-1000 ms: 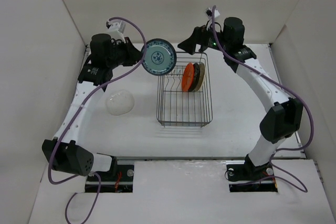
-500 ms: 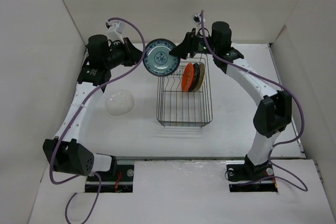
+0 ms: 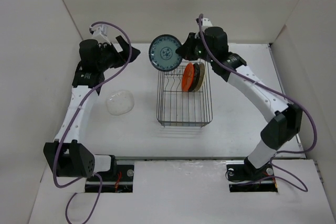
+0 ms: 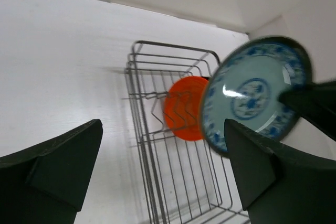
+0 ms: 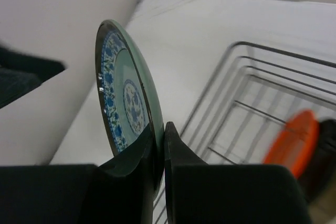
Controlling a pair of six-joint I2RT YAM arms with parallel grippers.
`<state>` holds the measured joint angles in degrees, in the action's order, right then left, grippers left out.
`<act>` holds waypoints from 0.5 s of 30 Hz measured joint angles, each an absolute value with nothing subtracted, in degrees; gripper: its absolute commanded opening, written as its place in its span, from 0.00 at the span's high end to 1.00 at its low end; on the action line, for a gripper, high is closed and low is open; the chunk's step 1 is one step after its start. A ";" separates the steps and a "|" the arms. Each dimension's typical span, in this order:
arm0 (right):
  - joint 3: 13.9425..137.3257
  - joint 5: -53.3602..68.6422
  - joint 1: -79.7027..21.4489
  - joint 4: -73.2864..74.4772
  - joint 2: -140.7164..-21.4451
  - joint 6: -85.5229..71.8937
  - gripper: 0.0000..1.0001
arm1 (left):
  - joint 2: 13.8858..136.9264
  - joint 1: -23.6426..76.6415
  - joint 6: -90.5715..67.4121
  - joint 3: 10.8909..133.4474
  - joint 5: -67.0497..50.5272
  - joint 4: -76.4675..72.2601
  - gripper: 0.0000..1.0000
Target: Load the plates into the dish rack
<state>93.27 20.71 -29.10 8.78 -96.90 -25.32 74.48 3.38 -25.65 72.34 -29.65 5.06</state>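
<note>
Held up in the air on its edge, the teal plate (image 3: 165, 52), with blue marks on its face. Pinched at the rim by the right gripper (image 3: 181, 51), one finger (image 5: 181, 153) on the front and one on the back, squeezed tight on it. Hanging just over the far left corner of the dish rack (image 3: 185, 124), not down inside it. Off to the left, well apart from that plate, the left gripper (image 3: 129, 47), spread wide with nothing in it. Inside the rack, at the far end, standing up between the wires: the orange plate (image 3: 188, 77), and close behind it a black plate (image 3: 200, 76). Behind those two, one more plate, a beige one. On the table (image 3: 131, 129), left of the rack, lying by itself, the clear glass plate (image 3: 120, 102).
</note>
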 measured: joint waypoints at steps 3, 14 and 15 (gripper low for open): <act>98.83 -2.48 -34.04 19.88 -95.20 -25.82 1.00 | 73.71 3.14 -26.83 72.42 -20.86 7.79 0.00; 109.38 -52.77 -41.06 52.16 -104.07 -38.28 1.00 | 73.49 3.14 -29.12 75.90 1.30 18.22 0.00; 109.91 -54.54 -41.23 54.76 -105.51 -39.24 1.00 | 73.54 3.14 -29.15 75.90 1.74 18.46 0.00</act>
